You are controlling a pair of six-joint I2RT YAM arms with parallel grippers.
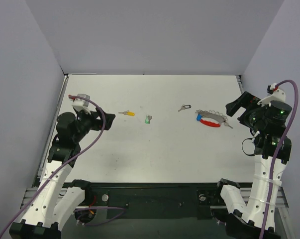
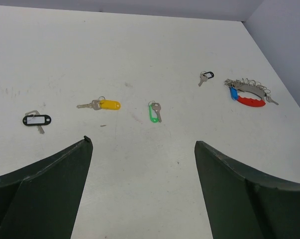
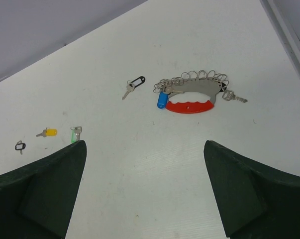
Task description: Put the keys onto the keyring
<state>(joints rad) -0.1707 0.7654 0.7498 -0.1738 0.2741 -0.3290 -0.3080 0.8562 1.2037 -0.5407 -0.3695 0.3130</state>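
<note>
Keyring (image 3: 192,106): silver coil, red curved grip, blue tag. Lying on counter (image 3: 140,199) ahead of right gripper (image 3: 145,144), jaws spread. Yellow key (image 2: 109,104), green key (image 2: 152,112) loose ahead of left gripper (image 2: 142,144), likewise spread.

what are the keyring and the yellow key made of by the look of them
The keyring: silver-grey loops and plate, likely bare metal from the dull sheen; its curved red piece looks like smooth plastic. The yellow key: grey blade, probably metal; the yellow head cover looks like plastic, evenly coloured.
</note>
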